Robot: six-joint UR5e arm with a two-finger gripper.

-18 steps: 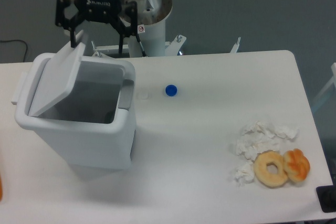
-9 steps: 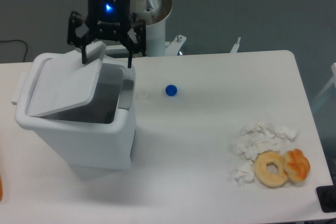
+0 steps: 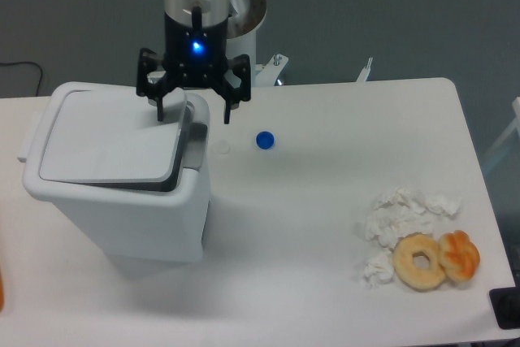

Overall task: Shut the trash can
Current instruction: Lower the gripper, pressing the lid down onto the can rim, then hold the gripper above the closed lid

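The gripper (image 3: 193,111) hangs with its fingers spread wide and empty, one fingertip at the right edge of the lid (image 3: 110,145), over the trash can's (image 3: 122,209) rim. The trash can stands at the table's (image 3: 325,225) left side, lid nearly flat. A blue cap (image 3: 264,140) lies near the table's far edge.
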